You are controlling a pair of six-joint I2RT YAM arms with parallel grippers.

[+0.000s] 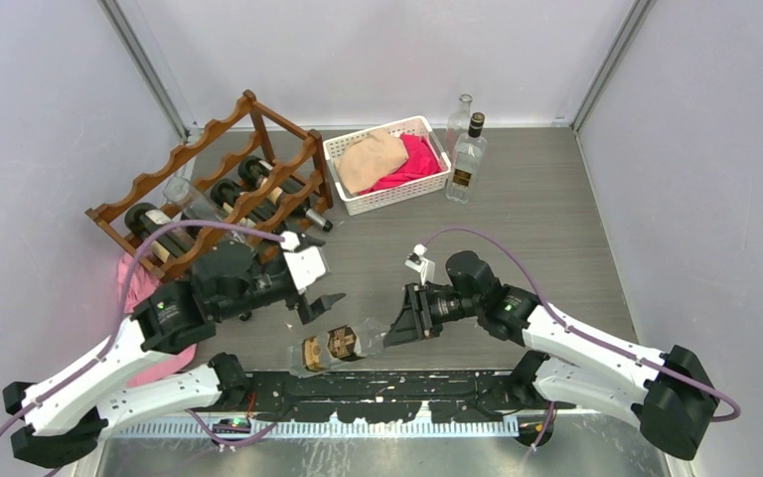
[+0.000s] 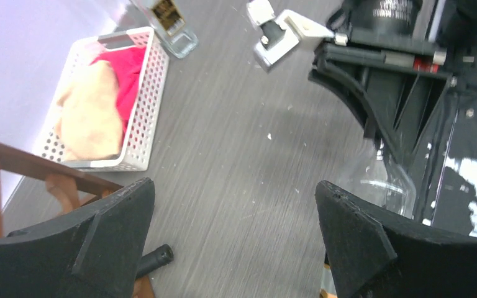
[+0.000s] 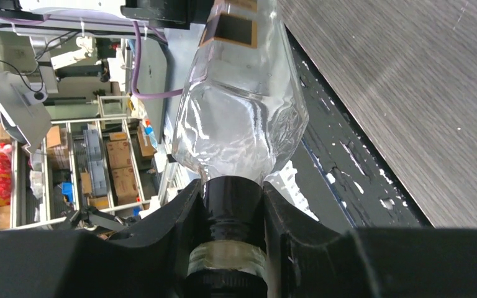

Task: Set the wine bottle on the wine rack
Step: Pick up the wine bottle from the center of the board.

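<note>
The wine bottle (image 1: 333,346) is clear glass with a brown label. It is held on its side in the air above the near edge of the table (image 1: 536,219), in front of the wine rack (image 1: 214,189) and to its right, well apart from it. Its neck points away from the rack.

The right gripper (image 1: 395,330) is pinching the bottle's dark neck, with a finger pressed on each side, as the right wrist view shows (image 3: 233,198). The left gripper (image 1: 323,306) is spread wide with nothing in it. It hovers between the rack and the bottle, just beside the bottle's base.

The rack stands at the back left of the table and already has dark bottles (image 1: 164,234) lying across its lower rails. To the right of the rack sits a white basket (image 1: 397,197) holding a beige cloth (image 1: 370,159) and a pink cloth (image 1: 415,159). Further right of the rack, just past the basket, two upright glass bottles (image 1: 467,159) stand close together.
</note>
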